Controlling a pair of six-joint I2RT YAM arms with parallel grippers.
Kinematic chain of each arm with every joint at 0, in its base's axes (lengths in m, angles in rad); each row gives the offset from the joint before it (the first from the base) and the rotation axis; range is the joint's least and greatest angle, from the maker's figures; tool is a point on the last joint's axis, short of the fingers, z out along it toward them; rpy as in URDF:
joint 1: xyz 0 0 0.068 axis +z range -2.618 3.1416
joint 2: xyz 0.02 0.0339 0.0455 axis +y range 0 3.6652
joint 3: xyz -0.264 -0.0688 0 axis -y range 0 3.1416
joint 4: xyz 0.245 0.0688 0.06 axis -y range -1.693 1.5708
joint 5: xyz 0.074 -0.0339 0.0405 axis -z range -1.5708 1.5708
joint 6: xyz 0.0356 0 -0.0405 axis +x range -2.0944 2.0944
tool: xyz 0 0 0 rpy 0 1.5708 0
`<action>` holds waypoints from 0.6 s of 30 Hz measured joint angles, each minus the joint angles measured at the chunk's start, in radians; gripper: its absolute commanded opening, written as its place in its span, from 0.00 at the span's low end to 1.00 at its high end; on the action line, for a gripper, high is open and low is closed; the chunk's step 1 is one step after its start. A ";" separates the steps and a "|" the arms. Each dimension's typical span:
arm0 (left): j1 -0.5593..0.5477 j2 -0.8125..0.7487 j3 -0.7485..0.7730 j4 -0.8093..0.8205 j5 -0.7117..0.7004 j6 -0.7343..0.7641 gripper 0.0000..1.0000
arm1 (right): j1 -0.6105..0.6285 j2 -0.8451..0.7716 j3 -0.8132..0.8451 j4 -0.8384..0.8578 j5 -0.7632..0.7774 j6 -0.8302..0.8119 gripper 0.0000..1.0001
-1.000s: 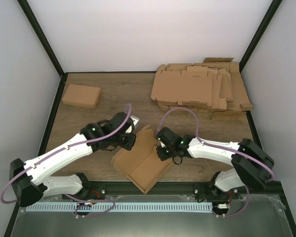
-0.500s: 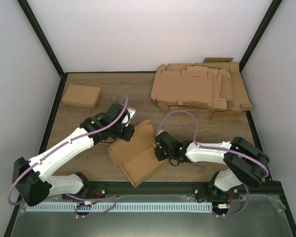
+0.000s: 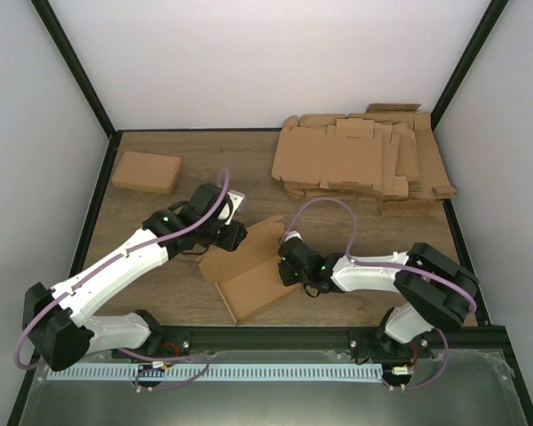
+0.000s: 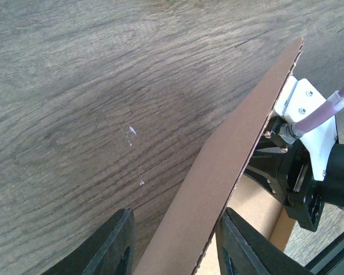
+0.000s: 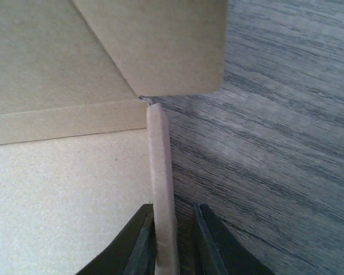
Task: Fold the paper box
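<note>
The paper box (image 3: pixel 249 277) lies open on the wooden table between both arms, with side walls partly raised. My left gripper (image 3: pixel 231 236) is at its far left corner. In the left wrist view its jaws (image 4: pixel 175 252) stand apart around a raised brown wall (image 4: pixel 241 137); the wall leans by the right finger (image 4: pixel 241 246), and a gap shows on the left side. My right gripper (image 3: pixel 287 264) is at the box's right wall. In the right wrist view that wall's edge (image 5: pixel 160 172) runs between the fingers (image 5: pixel 173 240), against the left pad with a gap on the right.
A thick pile of flat brown cardboard sheets (image 3: pixel 364 164) lies at the back right. A closed folded box (image 3: pixel 146 171) sits at the back left. A black rail (image 3: pixel 275 335) borders the table's near edge, right below the paper box.
The box has swung and slid slightly away from the table's near edge. My left jaws have opened off the wall they pinched. My right gripper followed the box and its jaws closed slightly.
</note>
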 measured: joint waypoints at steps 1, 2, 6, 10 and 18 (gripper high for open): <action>0.000 0.000 0.000 0.000 0.000 0.001 0.42 | 0.000 0.000 0.000 -0.002 0.007 -0.001 0.25; 0.000 0.000 0.000 0.000 0.000 0.002 0.42 | 0.001 0.000 0.000 -0.003 0.012 0.001 0.27; 0.001 0.000 -0.001 0.000 0.003 0.017 0.42 | 0.011 -0.003 0.002 -0.013 0.033 0.006 0.38; 0.001 0.000 -0.003 0.000 0.011 0.032 0.42 | 0.014 -0.021 0.003 -0.049 0.030 0.007 0.51; 0.001 0.000 -0.008 0.000 0.018 0.056 0.42 | 0.014 -0.066 0.002 -0.161 0.035 0.009 0.45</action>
